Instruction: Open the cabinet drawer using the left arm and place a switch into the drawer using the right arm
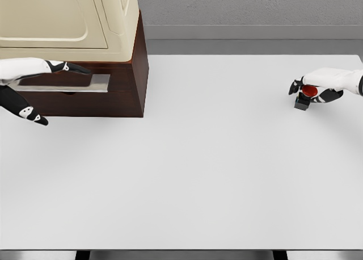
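At the right edge of the frame you see the right hand [322,85] curled over the switch [304,96], a small black block with a red button. Its fingers close around the switch from above and the sides, and the black base shows just below them on the white table [187,169]. At the upper left, the left hand [35,81] is spread wide: one finger lies along the metal handle [68,83] of the dark wooden drawer [85,98], under the cream cabinet [68,21]; the thumb hangs apart below. The drawer front sits flush.
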`<state>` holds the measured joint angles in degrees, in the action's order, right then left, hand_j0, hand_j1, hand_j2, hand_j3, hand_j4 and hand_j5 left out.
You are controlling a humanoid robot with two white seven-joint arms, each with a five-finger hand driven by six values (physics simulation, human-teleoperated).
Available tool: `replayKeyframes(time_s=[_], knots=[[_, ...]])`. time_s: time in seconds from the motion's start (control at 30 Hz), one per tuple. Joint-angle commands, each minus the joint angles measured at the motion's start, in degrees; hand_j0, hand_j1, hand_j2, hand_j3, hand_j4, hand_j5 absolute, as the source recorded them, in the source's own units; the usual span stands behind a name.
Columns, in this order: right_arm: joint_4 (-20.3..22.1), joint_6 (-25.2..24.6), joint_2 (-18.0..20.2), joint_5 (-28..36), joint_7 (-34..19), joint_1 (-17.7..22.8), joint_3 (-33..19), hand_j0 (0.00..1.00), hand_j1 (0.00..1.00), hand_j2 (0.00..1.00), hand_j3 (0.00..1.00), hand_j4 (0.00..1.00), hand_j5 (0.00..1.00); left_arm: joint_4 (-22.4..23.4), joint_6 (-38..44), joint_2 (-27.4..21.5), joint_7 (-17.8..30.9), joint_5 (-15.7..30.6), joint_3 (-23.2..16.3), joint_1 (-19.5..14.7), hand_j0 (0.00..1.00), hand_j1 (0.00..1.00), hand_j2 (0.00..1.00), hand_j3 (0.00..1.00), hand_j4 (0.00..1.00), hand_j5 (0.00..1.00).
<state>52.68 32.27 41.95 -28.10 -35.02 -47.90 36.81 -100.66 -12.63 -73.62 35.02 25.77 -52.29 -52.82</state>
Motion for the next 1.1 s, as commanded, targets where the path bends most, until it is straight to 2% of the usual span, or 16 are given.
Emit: replayKeyframes(time_s=[0.0,0.33,0.4,0.53,0.63,1.07], knots=[[0.1,-0.2,0.1,0.2,0.0,0.0,-0.1,0.62,0.62,0.62,0.62,0.62,0.62,0.6,1.3,0.6,0.0,0.1,0.2,0.1,1.00,1.00,1.00,1.00,1.00,1.00],[0.1,-0.2,0.1,0.2,0.0,0.0,-0.1,0.57,0.57,0.57,0.57,0.57,0.57,1.0,4.1,1.8,0.0,0.2,0.2,0.3,1.00,1.00,1.00,1.00,1.00,1.00],[0.3,-0.1,0.1,0.2,0.0,0.0,-0.1,0.56,0.56,0.56,0.56,0.56,0.56,1.0,4.2,2.3,0.0,0.2,0.4,1.4,1.00,1.00,1.00,1.00,1.00,1.00],[0.4,-0.1,0.0,0.2,0.0,0.1,-0.1,0.55,0.55,0.55,0.55,0.55,0.55,1.2,4.2,2.3,0.0,0.2,0.4,1.5,1.00,1.00,1.00,1.00,1.00,1.00],[0.6,0.3,-0.1,0.2,0.0,0.1,-0.1,0.54,0.54,0.54,0.54,0.54,0.54,3.5,4.6,3.2,0.0,0.0,0.4,1.4,1.00,1.00,1.00,1.00,1.00,1.00],[2.8,0.5,-0.7,0.6,0.0,-0.5,-0.2,0.51,0.51,0.51,0.51,0.51,0.51,3.2,5.2,4.9,0.0,0.7,0.4,1.7,1.00,1.00,1.00,1.00,1.00,1.00]])
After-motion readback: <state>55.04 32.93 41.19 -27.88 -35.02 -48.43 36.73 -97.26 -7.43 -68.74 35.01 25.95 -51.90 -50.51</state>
